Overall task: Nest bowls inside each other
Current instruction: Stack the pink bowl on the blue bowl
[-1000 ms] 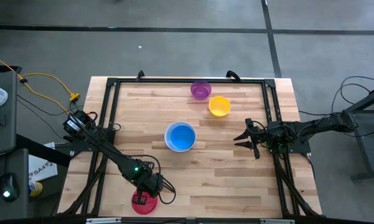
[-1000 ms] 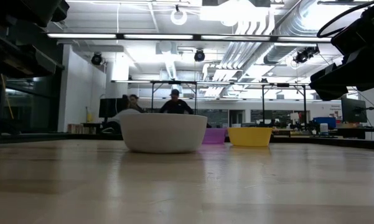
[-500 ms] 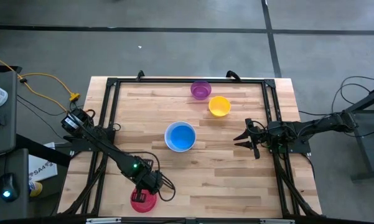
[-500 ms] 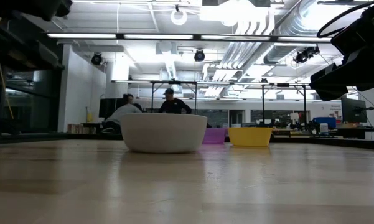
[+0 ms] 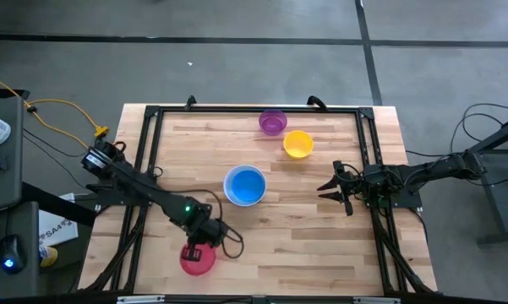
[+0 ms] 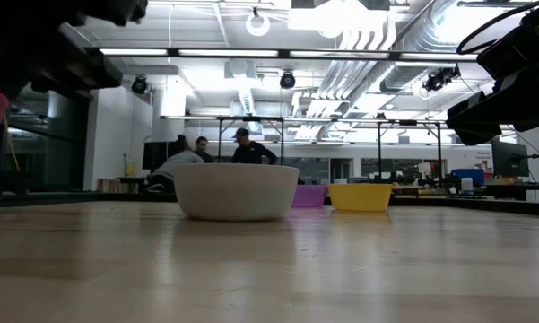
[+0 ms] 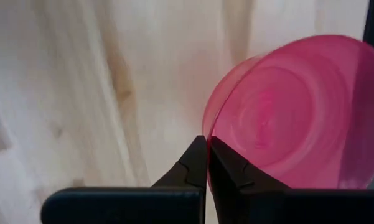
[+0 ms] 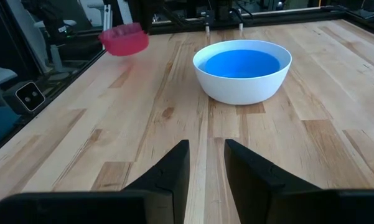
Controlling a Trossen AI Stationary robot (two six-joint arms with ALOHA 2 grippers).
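You have the left gripper at the lower left of the high view, its fingers pressed together on the rim of the red bowl. In the left wrist view the rim runs between the two closed fingertips, and the bowl fills the right half of that frame, tilted so its inside faces the camera. In the right wrist view the red bowl shows at the upper left, raised clear of the table.

The white bowl sits near the centre of the high view with the blue bowl nested inside it. In the right wrist view you see the same pair at upper centre: a white outer wall and a blue interior. In the low view the white bowl stands at frame centre.

The purple bowl lies at the upper middle of the high view, and the yellow bowl is just beside it, lower and to the right; whether the two touch cannot be told. In the low view both appear to the right of the white bowl, purple then yellow.

The right gripper waits at the right of the high view, beside the table's right edge, its fingers spread and holding nothing. Its two dark fingers stand apart at the bottom of the right wrist view.

People show in the room behind the table in the low view.
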